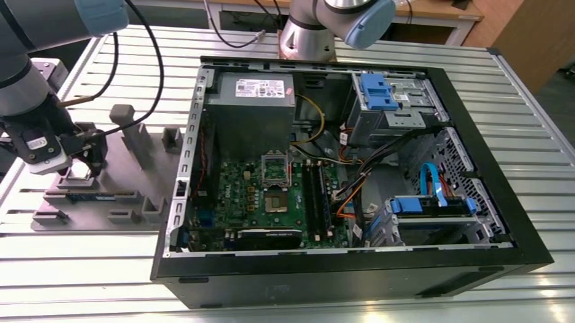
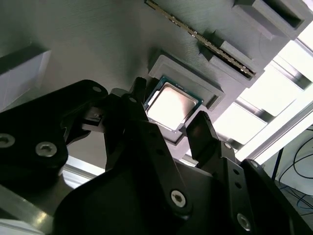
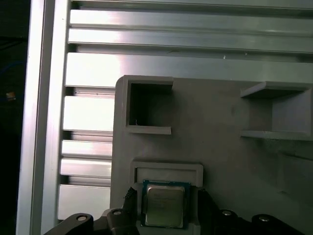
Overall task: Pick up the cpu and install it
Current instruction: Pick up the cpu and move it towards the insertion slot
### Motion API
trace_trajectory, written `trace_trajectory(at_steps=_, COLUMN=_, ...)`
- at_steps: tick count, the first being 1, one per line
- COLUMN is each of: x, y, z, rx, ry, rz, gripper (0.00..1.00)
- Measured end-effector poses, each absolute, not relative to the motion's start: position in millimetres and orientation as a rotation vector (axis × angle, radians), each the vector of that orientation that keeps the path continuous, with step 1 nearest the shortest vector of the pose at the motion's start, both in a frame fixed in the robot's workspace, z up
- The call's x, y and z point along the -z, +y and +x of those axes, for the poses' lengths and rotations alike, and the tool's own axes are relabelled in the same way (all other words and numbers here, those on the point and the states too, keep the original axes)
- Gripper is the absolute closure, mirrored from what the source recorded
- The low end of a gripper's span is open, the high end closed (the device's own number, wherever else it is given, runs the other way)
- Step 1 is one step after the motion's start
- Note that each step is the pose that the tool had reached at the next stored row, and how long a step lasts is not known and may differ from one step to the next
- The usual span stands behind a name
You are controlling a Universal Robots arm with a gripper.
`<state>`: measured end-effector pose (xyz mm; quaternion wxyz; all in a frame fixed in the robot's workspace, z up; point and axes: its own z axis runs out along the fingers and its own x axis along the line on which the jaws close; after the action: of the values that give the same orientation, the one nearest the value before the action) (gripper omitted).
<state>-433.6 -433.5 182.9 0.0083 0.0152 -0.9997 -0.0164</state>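
Currently, at the exterior view's left, the gripper (image 1: pixel 83 168) hangs low over a grey fixture (image 1: pixel 126 176) on the slatted table (image 1: pixel 81 269). The jaws are open and grip nothing. In both wrist views the two black fingers (image 2: pixel 200 133) straddle the cpu (image 2: pixel 172 105), one on each side of it.

- The cpu lies flat, silver top up, in a shallow square recess at the fixture's edge.
- In the first wrist view the cpu (image 3: pixel 165 204) sits between the fingertips of the gripper (image 3: pixel 165 195), with a narrow strip of the recess frame showing on both sides.
- In the second wrist view one finger stands just beside a cpu corner. Contact cannot be confirmed.
- A memory stick (image 2: pixel 195 36) stands on edge in a slot of the fixture, near the cpu recess.
- Two open box-shaped pockets rise from the fixture (image 3: pixel 220 161) beyond the cpu.

At centre frame in the exterior view, the black case (image 1: pixel 359 282) lies open on its side, just beside the fixture.

- The green board (image 1: pixel 242 195) fills its lower left part.
- The socket (image 1: pixel 274 200) sits mid-board with its frame lifted.
- The power supply (image 1: pixel 256 87) occupies the upper left corner of the case.

Toward the exterior view's right, a blue bracket (image 1: pixel 378 91) tops the drive bay. The arm base (image 1: pixel 306 40) stands behind the case at the top of the frame.
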Motion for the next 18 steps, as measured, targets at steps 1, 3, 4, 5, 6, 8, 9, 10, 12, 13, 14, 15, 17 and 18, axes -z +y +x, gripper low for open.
trace_trajectory(at_steps=1, x=-182.9, y=-433.5, z=-433.6, rx=0.051, ry=-3.124, rz=0.047, gripper=0.39)
trace_trajectory(at_steps=3, x=-182.9, y=-433.5, z=-433.6, rx=0.051, ry=-3.124, rz=0.047, gripper=0.39)
trace_trajectory(at_steps=4, x=-182.9, y=-433.5, z=-433.6, rx=0.051, ry=-3.124, rz=0.047, gripper=0.39)
trace_trajectory(at_steps=5, x=-182.9, y=-433.5, z=-433.6, rx=0.051, ry=-3.124, rz=0.047, gripper=0.39)
trace_trajectory(at_steps=6, x=-182.9, y=-433.5, z=-433.6, rx=0.051, ry=-3.124, rz=0.047, gripper=0.39)
trace_trajectory(at_steps=8, x=-182.8, y=-433.5, z=-433.6, rx=0.051, ry=-3.124, rz=0.047, gripper=0.39)
trace_trajectory(at_steps=9, x=-182.8, y=-433.5, z=-433.6, rx=0.051, ry=-3.124, rz=0.047, gripper=0.39)
trace_trajectory(at_steps=10, x=-182.8, y=-433.5, z=-433.6, rx=0.051, ry=-3.124, rz=0.047, gripper=0.41)
trace_trajectory(at_steps=12, x=-182.8, y=-433.5, z=-433.6, rx=0.051, ry=-3.124, rz=0.047, gripper=0.48)
trace_trajectory(at_steps=13, x=-182.8, y=-433.5, z=-433.6, rx=0.051, ry=-3.124, rz=0.047, gripper=0.48)
trace_trajectory(at_steps=14, x=-182.7, y=-433.5, z=-433.6, rx=0.051, ry=-3.124, rz=0.047, gripper=0.48)
trace_trajectory(at_steps=15, x=-182.7, y=-433.5, z=-433.6, rx=0.051, ry=-3.124, rz=0.047, gripper=0.48)
trace_trajectory(at_steps=17, x=-182.7, y=-433.5, z=-433.6, rx=0.051, ry=-3.124, rz=0.047, gripper=0.48)
trace_trajectory(at_steps=18, x=-182.6, y=-433.5, z=-433.6, rx=0.051, ry=-3.124, rz=0.047, gripper=0.48)
